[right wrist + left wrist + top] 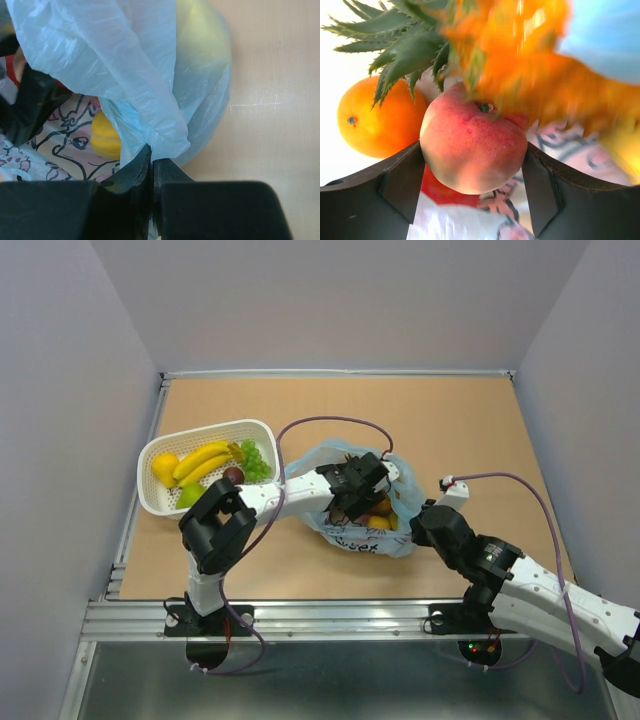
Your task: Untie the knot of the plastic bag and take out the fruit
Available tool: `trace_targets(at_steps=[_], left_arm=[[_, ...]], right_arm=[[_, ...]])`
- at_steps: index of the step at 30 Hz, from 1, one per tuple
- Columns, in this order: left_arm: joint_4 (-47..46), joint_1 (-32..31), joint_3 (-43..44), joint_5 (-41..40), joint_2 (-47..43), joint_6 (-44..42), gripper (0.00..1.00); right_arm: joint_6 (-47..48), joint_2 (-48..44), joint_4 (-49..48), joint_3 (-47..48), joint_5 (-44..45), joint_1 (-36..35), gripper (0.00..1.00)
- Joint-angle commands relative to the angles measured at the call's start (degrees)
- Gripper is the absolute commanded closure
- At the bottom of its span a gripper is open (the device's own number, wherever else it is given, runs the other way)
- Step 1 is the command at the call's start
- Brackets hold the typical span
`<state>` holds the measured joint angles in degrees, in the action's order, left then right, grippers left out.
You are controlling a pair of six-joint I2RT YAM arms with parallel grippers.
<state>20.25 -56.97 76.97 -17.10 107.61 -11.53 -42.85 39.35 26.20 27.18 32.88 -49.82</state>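
Left wrist view: your left gripper (pixel 472 172) is clenched on a peach (pixel 472 145), with one dark pad against each flank.
Step in hand: taking out the fruit. No knot shows in any view and the mouth gapes, so judge the untying done.
Right wrist view: your right gripper (pixel 151 167) is pinched tight on a fold of the plastic bag (pixel 125 65), with no gap between the fingers.
Bag's place: on the table (pixel 450 420) between your two arms, just right of the white slotted basket (pixel 150 495) that holds bananas (pixel 205 462).
Next move: draw the peach up and out through the mouth, clear of the pineapple crown (pixel 405 40). Use the right pinch as an anchor so the film does not ride up with the fruit.
Peach: round and matte, with a speckled pink-red blush. It may roll in your pads if the squeeze sits off centre.
Orange (pixel 377 120): a glossy, dimpled sphere beside the peach, partly under the leaves.
Pineapple: stiff, pointed green leaves; the body is too blurred to read.
Bag film: thin, translucent light blue, creased, printed with black cartoon lines. A yellow fruit (pixel 106 137) and a pale green round one (pixel 200 45) show through it.
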Motion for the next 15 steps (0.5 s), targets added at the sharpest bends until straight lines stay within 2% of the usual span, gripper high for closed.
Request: trace_targets(at_steps=[1,2,3,9,12,15], left_arm=[[1.6,-0.9,3.6,5.4,-9.7,2.7,0.67],[1.7,-0.9,3.7,6.4,-10.9,3.7,0.67],[1.7,-0.9,3.7,7.9,-13.3,4.0,0.75],[-0.6,0.1,3.9,15.1,-23.1,6.5,0.78],[-1.2,3.3,4.6,15.3,-26.6,9.9,0.78],[-0.5,10.3,4.7,11.8,-29.5,14.6,0.78]], right_arm=[[1.0,-0.4,-1.8,0.2,1.2,0.3,0.92],[1.0,-0.2,-1.8,0.2,1.3,0.3,0.92],[1.1,-0.1,-1.8,0.3,1.6,0.3,0.92],[1.1,0.5,-1.9,0.6,1.8,0.3,0.92],[1.1,0.5,-1.8,0.5,1.7,0.3,0.92],[1.0,-0.1,-1.8,0.2,1.7,0.3,0.92]])
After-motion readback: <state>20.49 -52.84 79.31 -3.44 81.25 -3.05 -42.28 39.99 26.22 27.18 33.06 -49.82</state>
